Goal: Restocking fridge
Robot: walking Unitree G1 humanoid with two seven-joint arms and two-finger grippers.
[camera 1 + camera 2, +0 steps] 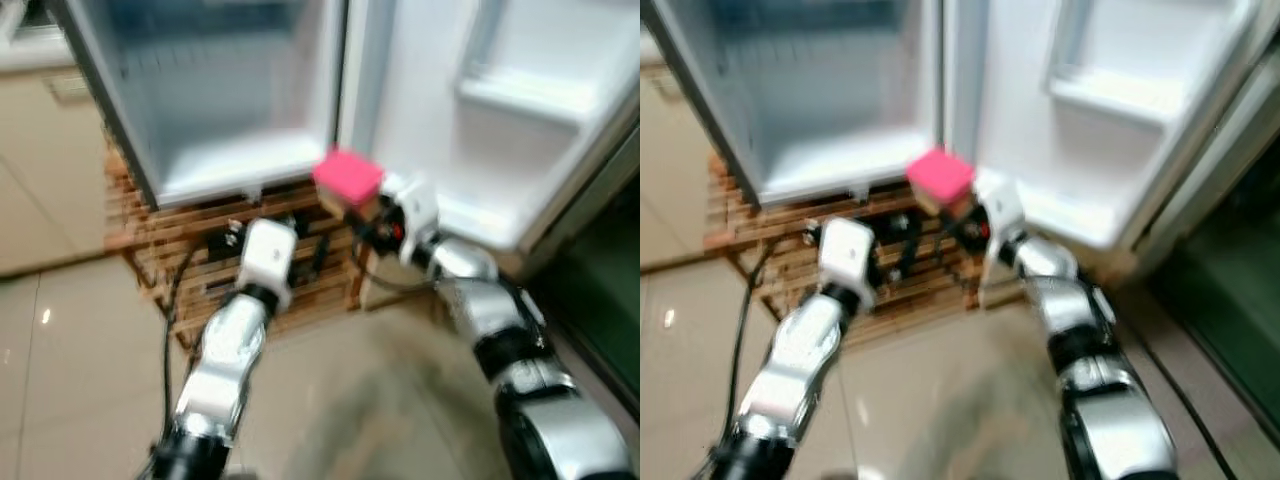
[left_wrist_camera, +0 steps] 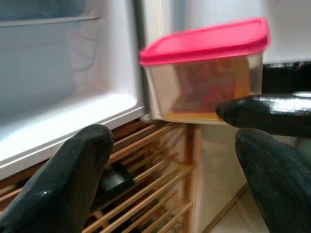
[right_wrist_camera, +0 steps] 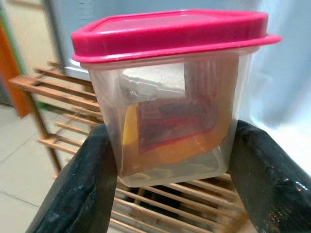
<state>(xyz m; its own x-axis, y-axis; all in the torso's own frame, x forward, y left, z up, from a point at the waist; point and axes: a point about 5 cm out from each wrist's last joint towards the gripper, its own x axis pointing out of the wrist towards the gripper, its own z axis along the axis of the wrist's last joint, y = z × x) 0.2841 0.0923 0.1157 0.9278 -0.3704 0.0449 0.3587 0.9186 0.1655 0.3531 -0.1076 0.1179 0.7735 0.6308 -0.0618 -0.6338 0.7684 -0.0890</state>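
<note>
A clear plastic container with a pink lid (image 3: 170, 92) holds something orange and red inside. My right gripper (image 3: 172, 133) is shut on its two sides and holds it upright in the air. The container (image 1: 348, 177) hangs just in front of the lower edge of the open fridge (image 1: 230, 100), between the compartment and the open door (image 1: 520, 150). My left gripper (image 1: 265, 228) is open with nothing in it, lower and to the left, in front of the wooden rack (image 1: 190, 255). In the left wrist view the container (image 2: 206, 73) sits beyond the open fingers (image 2: 63, 184).
The fridge stands on the slatted wooden rack, which has dark items on its shelves. The door has a white shelf (image 1: 525, 100). A beige cabinet (image 1: 40, 160) is at the left, and a dark surface (image 1: 600, 300) lies behind the door. Tiled floor (image 1: 350, 400) lies below.
</note>
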